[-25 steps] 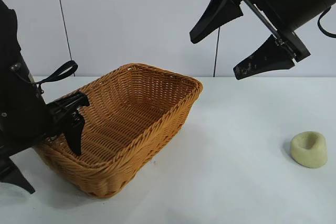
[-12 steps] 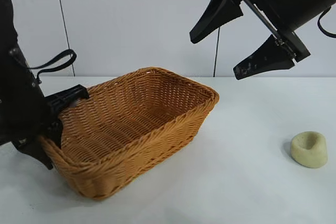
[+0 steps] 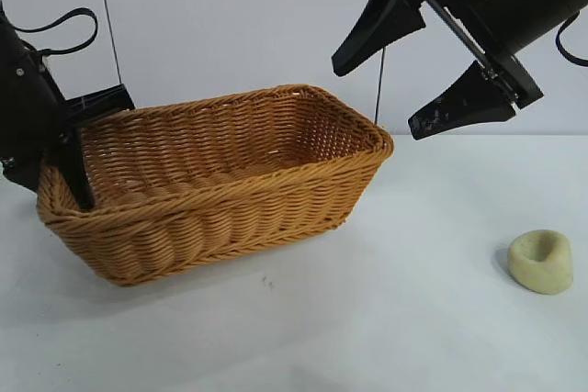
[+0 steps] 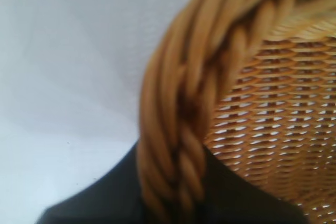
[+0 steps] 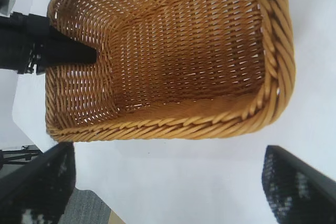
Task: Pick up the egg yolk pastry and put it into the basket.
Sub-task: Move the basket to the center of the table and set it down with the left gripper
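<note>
L gripper sits at the far-left end of the basket, fingers pinching the braided rim: one black finger runs down the outside wall, the other lies inside against the weave per R wrist view. L wrist view confirms it, rim strands pass straight between the finger bases. Prob reason for the grip: a rim clamp gives a handle on a light wicker thing, so the L arm can steady or reposition it. Basket is held up off the white table by the L gripper, open side up. Long axis runs roughly left-right across the ext view, the right short end angled a bit toward the back wall; its near long wall faces the cam. Interior empty, nothing in it yet. R gripper hangs high over the right half of the table, above and just right of the basket's right end, fingers spread wide, holding nothing, tilted down toward the basket. Looks like a wait pose clear of the basket while L handles it. Egg yolk pastry lies on the table at far right, well apart from the basket and below/right of the R gripper, untouched. It's a round puck so no real long axis; its dented face points up, tipped slightly toward the cam. Pick not yet started; the R arm is the closer one for it.
</note>
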Controlling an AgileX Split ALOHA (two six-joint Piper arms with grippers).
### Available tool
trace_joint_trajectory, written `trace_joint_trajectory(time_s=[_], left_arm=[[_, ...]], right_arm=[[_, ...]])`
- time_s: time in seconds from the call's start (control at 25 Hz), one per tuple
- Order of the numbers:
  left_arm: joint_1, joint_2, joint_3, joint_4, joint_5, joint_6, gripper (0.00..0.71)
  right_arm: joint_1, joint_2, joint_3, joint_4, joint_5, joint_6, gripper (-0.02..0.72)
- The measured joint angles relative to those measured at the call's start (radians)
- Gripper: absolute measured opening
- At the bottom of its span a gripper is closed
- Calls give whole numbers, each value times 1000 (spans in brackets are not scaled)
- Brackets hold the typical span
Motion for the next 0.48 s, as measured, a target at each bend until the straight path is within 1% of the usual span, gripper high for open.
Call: trace_joint_trajectory(time_s=[0.12, 0.2, 0.48], left_arm=[[-24, 31, -33, 10, 20, 29, 140], [-29, 45, -37, 10, 19, 35, 140], [-28, 83, -37, 13, 7, 36, 139]], right_arm=[[0, 0, 0, 0, 3, 0, 663], [0, 0, 0, 0, 3, 0, 663], [0, 0, 0, 0, 4, 0, 663]])
